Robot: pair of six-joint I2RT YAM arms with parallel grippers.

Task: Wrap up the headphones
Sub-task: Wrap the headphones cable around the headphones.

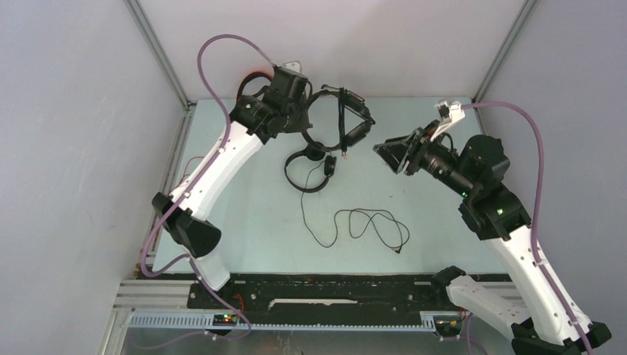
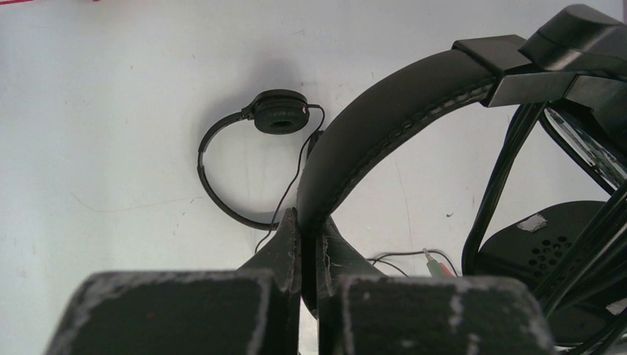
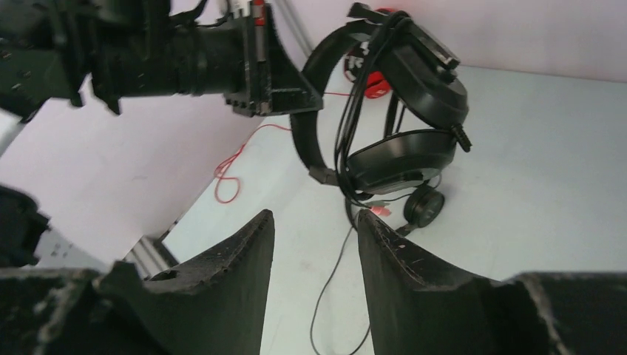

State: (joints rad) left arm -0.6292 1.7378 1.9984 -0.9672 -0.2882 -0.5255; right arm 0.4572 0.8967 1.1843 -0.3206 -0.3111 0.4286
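Currently: large black headset (image 1: 347, 118) being held aloft for wrapping.
Left gripper (image 2: 307, 222) is clamping its headband (image 2: 384, 126), holding it lifted over the far middle of the table (image 1: 458, 244), apparently to give wrapping room around it; right gripper (image 3: 314, 222) is standing part-open, empty, facing it; smaller black headset (image 1: 307, 174) is lying beneath.

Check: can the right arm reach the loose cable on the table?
Probably yes: right gripper is open and empty, the cable lies in the open on its side, and nothing sits between them.
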